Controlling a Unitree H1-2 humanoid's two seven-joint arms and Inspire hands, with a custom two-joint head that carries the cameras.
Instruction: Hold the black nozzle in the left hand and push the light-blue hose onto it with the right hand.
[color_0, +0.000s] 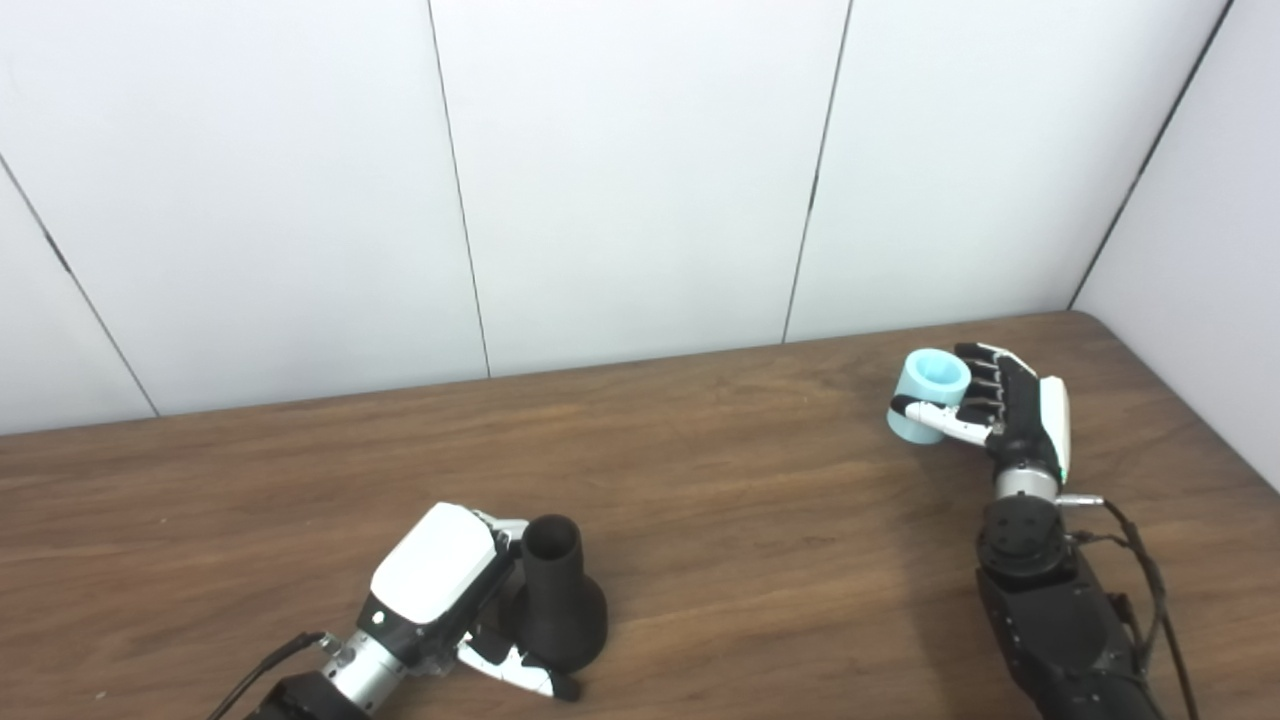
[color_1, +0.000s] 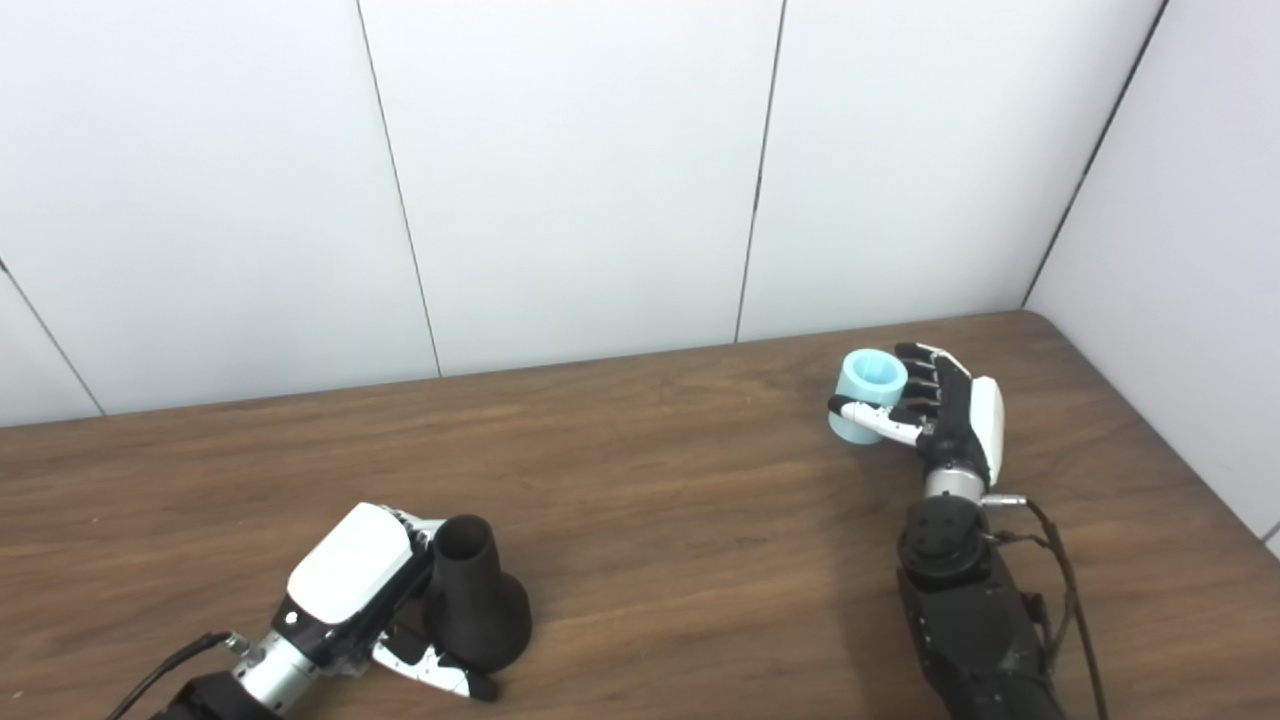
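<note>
Fingers (color_0: 980, 385) of the right hand (color_0: 1005, 415), at the right of the frame, curl around a short light-blue hose (color_0: 928, 392). The dark fingers wrap its far right side, and the white thumb crosses its lower front, so the hose is gripped between them. The hose tilts, with its open end facing up and toward the camera. Whether its lower end touches the worktop (color_0: 760, 500) cannot be told.

At the lower left of the frame, the left hand (color_0: 445, 580) closes on a black nozzle (color_0: 558, 595). The nozzle stands upright on the brown wooden worktop, its wide flared base down and its narrow open neck up. The hand's white back faces the camera, just left of the nozzle. Its fingers reach behind the neck, mostly hidden, while the thumb lies along the front of the base.

The two hands are well apart, with bare worktop between them. White wall panels (color_0: 640, 180) fill the upper half of the frame.
</note>
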